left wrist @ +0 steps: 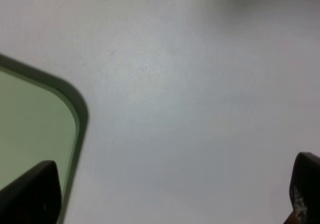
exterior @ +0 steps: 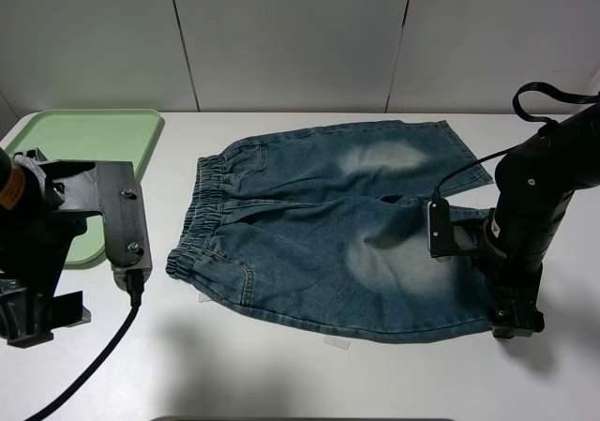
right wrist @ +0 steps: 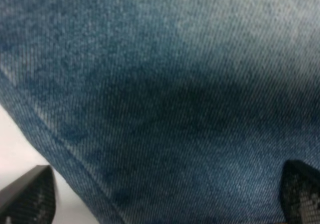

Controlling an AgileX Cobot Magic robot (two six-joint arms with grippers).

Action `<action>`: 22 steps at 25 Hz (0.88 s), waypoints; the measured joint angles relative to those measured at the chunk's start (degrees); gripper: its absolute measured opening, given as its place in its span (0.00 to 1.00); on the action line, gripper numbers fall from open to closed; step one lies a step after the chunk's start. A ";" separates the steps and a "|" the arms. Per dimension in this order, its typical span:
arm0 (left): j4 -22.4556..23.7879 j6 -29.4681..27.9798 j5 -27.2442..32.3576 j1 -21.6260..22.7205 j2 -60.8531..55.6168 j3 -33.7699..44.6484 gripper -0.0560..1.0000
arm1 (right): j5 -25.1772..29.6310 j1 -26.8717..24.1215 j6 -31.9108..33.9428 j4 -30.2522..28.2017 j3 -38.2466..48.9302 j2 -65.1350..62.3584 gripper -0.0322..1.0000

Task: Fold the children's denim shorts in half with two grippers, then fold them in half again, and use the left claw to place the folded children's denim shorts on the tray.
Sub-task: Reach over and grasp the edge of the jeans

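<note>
Fingers (left wrist: 30,194) of the left gripper (left wrist: 168,191) stand wide apart and empty over bare table (left wrist: 190,84), with the tray (left wrist: 30,124) corner beside one fingertip. The children's denim shorts (exterior: 328,233) lie flat and unfolded, long axis running between the arms, waistband toward the left gripper. The right gripper (right wrist: 165,194) hangs spread and empty over a leg hem. All fingertips are cropped.

You had one pair of denim shorts (exterior: 328,243), one green tray (exterior: 84,130) and one white tabletop (exterior: 281,374). Two black arms were there, a left arm (exterior: 37,243) and a right arm (exterior: 534,205), each with one gripper: left gripper (left wrist: 167,199), right gripper (right wrist: 165,196), showing two fingers (left wrist: 30,196) apiece.
</note>
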 joint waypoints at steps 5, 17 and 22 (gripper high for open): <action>0.00 0.00 0.00 0.00 0.00 0.00 0.91 | -2.16 0.00 -0.24 -0.44 1.54 -0.24 0.70; 0.00 0.00 0.00 0.00 0.00 0.00 0.91 | -3.37 0.00 -0.52 -0.23 2.99 -0.83 0.47; 0.00 0.00 0.00 0.00 0.00 0.00 0.91 | -4.76 0.00 0.00 -0.27 3.24 -0.92 0.15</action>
